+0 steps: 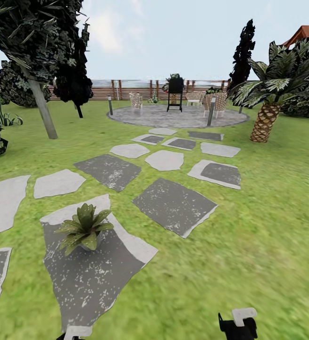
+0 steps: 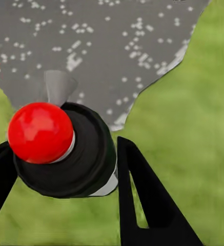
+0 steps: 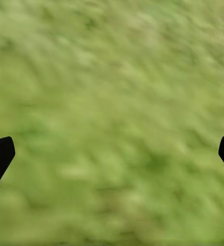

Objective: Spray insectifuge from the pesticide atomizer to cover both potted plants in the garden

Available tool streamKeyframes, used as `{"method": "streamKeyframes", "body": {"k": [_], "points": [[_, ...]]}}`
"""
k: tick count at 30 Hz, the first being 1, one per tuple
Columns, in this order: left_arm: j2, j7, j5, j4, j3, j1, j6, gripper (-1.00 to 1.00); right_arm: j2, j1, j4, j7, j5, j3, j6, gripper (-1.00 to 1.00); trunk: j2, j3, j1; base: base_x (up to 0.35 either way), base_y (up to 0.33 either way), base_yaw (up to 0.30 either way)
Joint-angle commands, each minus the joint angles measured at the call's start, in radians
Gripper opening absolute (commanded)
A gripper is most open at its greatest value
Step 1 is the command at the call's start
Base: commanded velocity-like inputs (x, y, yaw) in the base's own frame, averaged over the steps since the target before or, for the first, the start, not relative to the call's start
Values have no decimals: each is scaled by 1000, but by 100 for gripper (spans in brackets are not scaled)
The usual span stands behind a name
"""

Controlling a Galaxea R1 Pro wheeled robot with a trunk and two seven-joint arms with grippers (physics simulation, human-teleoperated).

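Note:
My left gripper (image 2: 65,179) is shut on the pesticide atomizer (image 2: 88,159), whose dark round body, white band, red knob and grey nozzle show end-on in the left wrist view above a stepping stone's edge. One potted plant (image 1: 84,230), a low green rosette in a grey pot, sits on a large grey stepping stone (image 1: 93,278) at the lower left of the head view, just ahead of my left arm's end (image 1: 77,333). My right gripper (image 3: 114,154) is open over bare grass. The right arm's end (image 1: 238,325) shows at the bottom edge of the head view.
Grey stepping stones (image 1: 173,204) lead across the lawn to a round paved patio (image 1: 178,116) with chairs, a black stand and bollard lamps (image 1: 211,111). A palm (image 1: 267,118) stands at right, a leaning tree (image 1: 43,111) at left, and a slatted fence (image 1: 126,89) behind.

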Motion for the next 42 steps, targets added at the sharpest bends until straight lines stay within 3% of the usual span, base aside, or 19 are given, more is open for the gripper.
{"method": "streamKeyframes", "body": {"k": [1,3,6,9,15,27,33,35,40,42], "points": [[-31,4,12,0,-7,2,-4,-100,-6,-1,1,-6,8,-8,-2,100,0,0,0,0,0,-226],[-38,5,13,-1,-7,2,-4,-100,-7,0,1,-6,-15,-23,-2,100,0,1,0,0,0,-259],[-39,7,15,-3,-5,2,-4,-100,-7,1,2,-6,-125,-56,-1,100,0,1,0,0,0,-289],[-39,10,16,0,-4,2,-3,-100,-5,1,3,-3,-184,-61,-1,100,0,1,0,0,0,-298],[-41,10,17,-1,-4,35,-5,-100,1,2,3,0,-195,-62,-1,100,0,1,0,0,0,-300],[-37,14,16,-1,-6,41,-4,-100,3,4,3,1,-196,-62,0,100,0,1,0,7,-3,-300],[-28,16,18,0,-4,45,-6,-100,3,11,3,0,-196,-62,-1,100,0,1,0,226,-130,-300],[-27,17,27,0,-4,46,-6,-100,3,12,3,0,-196,-62,-1,100,0,1,0,268,-149,-300],[-19,15,96,0,-4,48,-6,-100,3,12,3,0,-196,-62,-1,100,0,1,0,281,-153,-300],[-19,15,102,0,-6,48,-6,-100,3,12,3,0,-196,-62,-1,100,0,1,0,286,-173,-300]]}}
